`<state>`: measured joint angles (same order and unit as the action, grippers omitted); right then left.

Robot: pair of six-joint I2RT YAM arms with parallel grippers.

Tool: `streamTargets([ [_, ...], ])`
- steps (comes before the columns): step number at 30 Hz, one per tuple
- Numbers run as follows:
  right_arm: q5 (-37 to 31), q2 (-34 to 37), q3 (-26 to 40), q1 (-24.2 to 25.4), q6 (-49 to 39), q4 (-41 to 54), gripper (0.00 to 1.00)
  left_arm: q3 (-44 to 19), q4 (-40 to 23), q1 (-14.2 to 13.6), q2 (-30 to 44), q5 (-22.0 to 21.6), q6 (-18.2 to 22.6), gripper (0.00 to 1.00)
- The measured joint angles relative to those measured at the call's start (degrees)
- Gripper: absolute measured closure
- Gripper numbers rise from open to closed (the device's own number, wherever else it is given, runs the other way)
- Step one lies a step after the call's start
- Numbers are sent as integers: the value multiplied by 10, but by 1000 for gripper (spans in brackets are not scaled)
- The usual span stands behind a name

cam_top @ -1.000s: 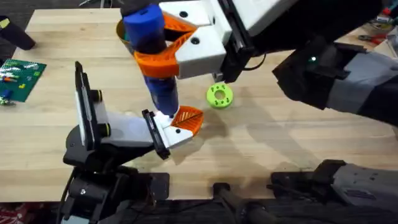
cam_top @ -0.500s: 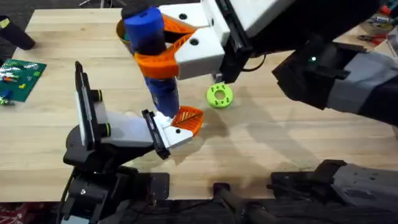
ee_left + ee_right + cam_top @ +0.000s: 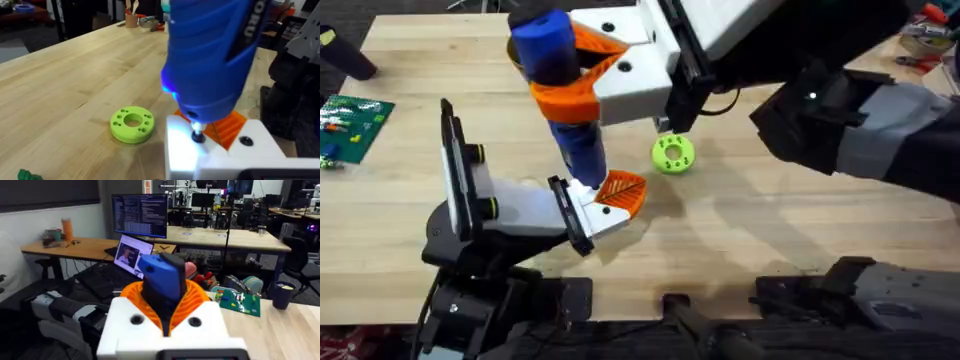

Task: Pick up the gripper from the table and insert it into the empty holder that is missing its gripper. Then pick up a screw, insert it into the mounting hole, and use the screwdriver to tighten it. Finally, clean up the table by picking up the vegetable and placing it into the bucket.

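I judge we are at the tightening step: my right gripper (image 3: 582, 88) is clamped on the screwdriver (image 3: 560, 85), held upright with its tip down on the white gripper part (image 3: 595, 212) seated in the holder. The left gripper's jaws I cannot tell. The cleanup is left to do. The left wrist view shows the bit meeting a screw (image 3: 198, 136), a green disc (image 3: 132, 124) nearby, and a dark-green scrap (image 3: 27, 175) at the edge, possibly the vegetable; overhead the bucket (image 3: 517, 48) peeks from behind the screwdriver.
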<state>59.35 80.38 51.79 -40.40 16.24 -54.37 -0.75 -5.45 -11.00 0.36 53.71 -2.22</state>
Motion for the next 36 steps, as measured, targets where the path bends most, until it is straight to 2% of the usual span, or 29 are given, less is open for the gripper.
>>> streamTargets([
  [18, 21, 7, 5, 2, 29, -28, 953, 0, 1, 0, 0, -4, 1, 988],
  [21, 49, 17, 42, 16, 50, -20, 953, 0, 1, 0, 0, -4, 1, 988],
  [28, 121, 19, 232, 68, 73, 72, 953, 0, 1, 0, 0, -4, 1, 988],
  [33, 155, 4, 255, 72, 73, 90, 951, 0, 1, 0, 0, -4, 1, 988],
  [36, 181, 6, 255, 81, 66, 139, 952, 0, 1, 0, 0, -4, 1, 988],
])
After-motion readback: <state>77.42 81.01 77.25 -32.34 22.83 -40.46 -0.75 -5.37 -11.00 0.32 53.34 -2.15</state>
